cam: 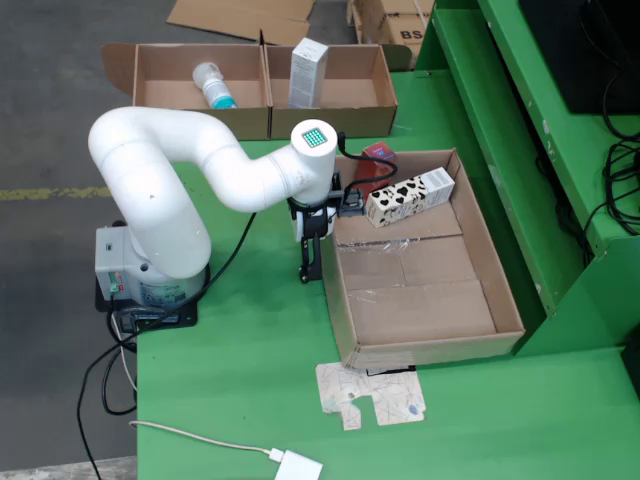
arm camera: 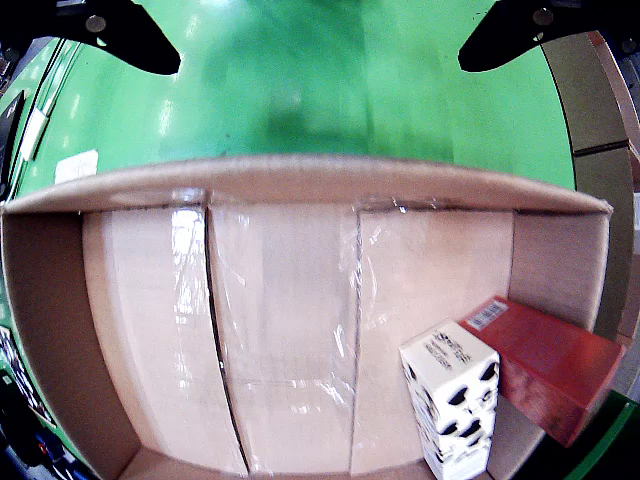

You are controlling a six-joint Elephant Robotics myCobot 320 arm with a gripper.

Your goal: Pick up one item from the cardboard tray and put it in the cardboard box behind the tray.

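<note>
We are seeing the hand point(arm camera: 320, 35) hanging spread and empty above the green surface point(arm camera: 320, 110) beside the cardboard tray point(arm camera: 300, 178), the cow-print carton point(arm camera: 452, 405) lying in its far corner, while the wrist view is showing only part of the box point(cam: 170, 95) behind.

We're seeing a plain matt cardboard tray point(arm camera: 300, 180) just below the gripper, its floor seams covered in shiny clear tape. The cow-print carton point(arm camera: 452, 405) and red box point(arm camera: 550, 365) at its far corner look like smooth printed paperboard. The green tabletop point(arm camera: 330, 90) under the fingers is glossy, and the arm point(cam: 180, 150) is smooth white plastic.
</note>
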